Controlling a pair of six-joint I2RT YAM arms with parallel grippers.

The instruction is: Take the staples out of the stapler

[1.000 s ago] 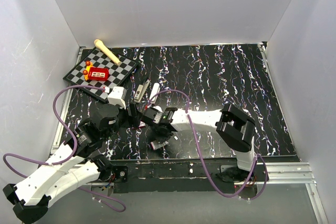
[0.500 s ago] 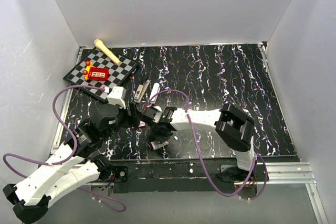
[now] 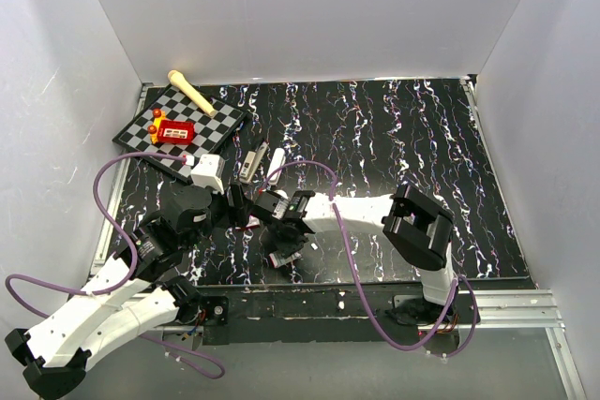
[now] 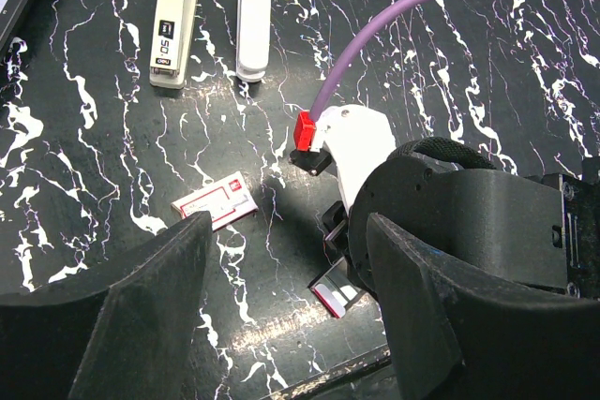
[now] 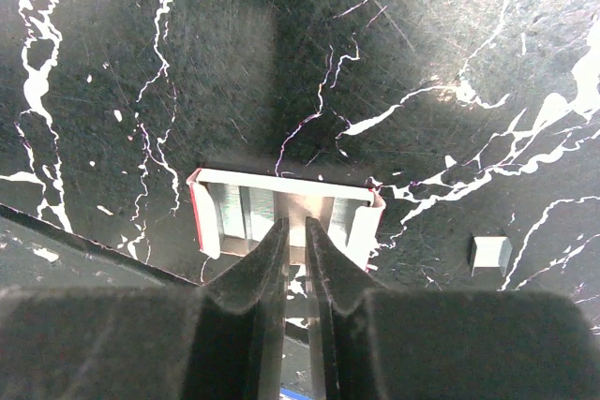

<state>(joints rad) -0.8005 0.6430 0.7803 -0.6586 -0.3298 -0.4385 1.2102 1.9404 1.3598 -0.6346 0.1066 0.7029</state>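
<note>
Stapler [image 4: 174,30] marked "50", left jaws spread empty, right jaws nearly together, grip unclear

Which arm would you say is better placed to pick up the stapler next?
Left, probably: the left end effector is open and the stapler lies unobstructed ahead of it, while the right end effector hangs low over the open tray, barely parted.

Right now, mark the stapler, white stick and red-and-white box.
stapler [image 4: 174,39], left wrist view, middle of its top arm.
white stick [image 4: 254,16], left wrist view, middle of its body.
red-and-white box [image 4: 217,205], left wrist view, centre of its top face.
</note>
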